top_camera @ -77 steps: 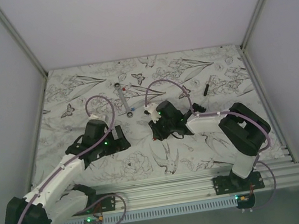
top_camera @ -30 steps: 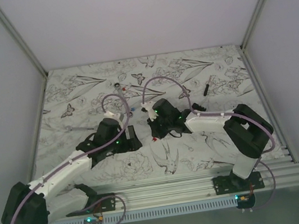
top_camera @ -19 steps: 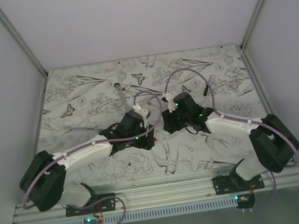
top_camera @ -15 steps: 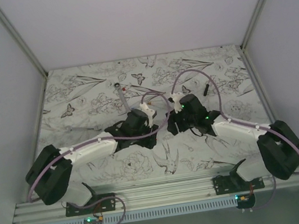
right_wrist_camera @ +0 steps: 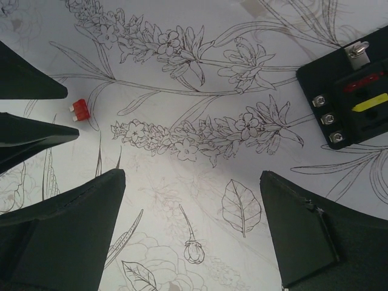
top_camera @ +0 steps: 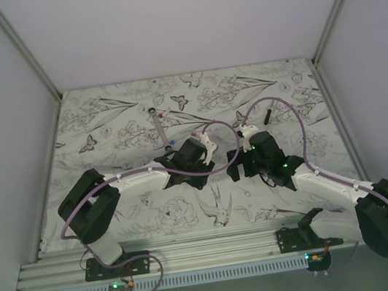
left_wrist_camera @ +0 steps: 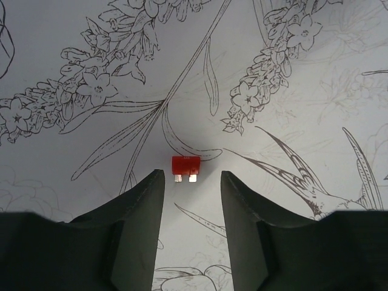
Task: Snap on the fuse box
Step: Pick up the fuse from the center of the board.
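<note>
Where the red fuse (left_wrist_camera: 185,165) lies flat on the flower-printed cloth (left_wrist_camera: 303,73), the left gripper (left_wrist_camera: 191,185) is shown by its wrist camera with its two dark fingers (left_wrist_camera: 142,206) parted. One finger stands to either side of the fuse's prong end. Nothing is grasped, since a strip of cloth is visible between each fingertip and the fuse, and the two metal prongs are turned toward the gripper. From the right wrist camera the same fuse is found just beside the tips of the left gripper's fingers. The fuse box (right_wrist_camera: 354,100) is seen well to the right of the fuse, at the upper right edge of that view, resting on the cloth and partly cut off by the frame. On the face of the box a yellow fuse (right_wrist_camera: 370,103) is seated with a darker red piece above it, and three silver screws are set along the side nearer the loose red fuse. The right gripper (right_wrist_camera: 193,174) is spread wide and released, with bare cloth between its fingers (right_wrist_camera: 73,224), and neither the red fuse nor the box is touched by it. From the top camera a silver wrench (top_camera: 159,127) is seen farther back than the fuse's spot, and a thin black stick (top_camera: 268,113) far back to its right. Whether the fuse box shows in that view cannot be told.
</note>
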Controlling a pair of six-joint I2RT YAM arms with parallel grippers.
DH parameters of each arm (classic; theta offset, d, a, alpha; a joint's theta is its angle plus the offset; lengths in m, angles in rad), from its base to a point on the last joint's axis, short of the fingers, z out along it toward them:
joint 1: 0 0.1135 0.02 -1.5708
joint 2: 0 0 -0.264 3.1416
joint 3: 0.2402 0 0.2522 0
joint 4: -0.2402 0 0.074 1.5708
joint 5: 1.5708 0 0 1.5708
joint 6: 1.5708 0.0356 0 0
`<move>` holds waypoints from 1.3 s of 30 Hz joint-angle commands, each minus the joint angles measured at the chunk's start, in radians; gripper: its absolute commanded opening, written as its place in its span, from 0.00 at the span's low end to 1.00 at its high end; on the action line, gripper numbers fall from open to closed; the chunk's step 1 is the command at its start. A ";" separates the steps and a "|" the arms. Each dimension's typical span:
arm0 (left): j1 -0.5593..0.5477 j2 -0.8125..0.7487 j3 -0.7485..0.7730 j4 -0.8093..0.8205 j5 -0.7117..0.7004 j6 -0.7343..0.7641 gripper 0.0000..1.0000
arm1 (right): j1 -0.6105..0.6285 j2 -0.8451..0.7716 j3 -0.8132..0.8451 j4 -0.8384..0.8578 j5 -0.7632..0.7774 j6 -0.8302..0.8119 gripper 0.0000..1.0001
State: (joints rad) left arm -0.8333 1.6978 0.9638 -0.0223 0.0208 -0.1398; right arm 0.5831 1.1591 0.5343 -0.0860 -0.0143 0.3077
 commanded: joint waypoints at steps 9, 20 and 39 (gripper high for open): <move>-0.009 0.079 0.051 -0.019 -0.030 0.040 0.39 | -0.014 -0.022 -0.001 0.025 0.030 0.020 1.00; -0.009 0.104 0.063 -0.050 -0.037 0.025 0.32 | -0.013 -0.011 0.002 0.040 0.017 0.021 1.00; -0.009 0.083 0.069 -0.100 -0.024 0.017 0.32 | -0.013 -0.018 -0.008 0.054 0.010 0.028 1.00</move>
State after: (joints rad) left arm -0.8371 1.7805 1.0279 -0.0559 -0.0021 -0.1188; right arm 0.5781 1.1469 0.5312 -0.0624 -0.0055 0.3229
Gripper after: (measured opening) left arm 0.308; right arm 0.995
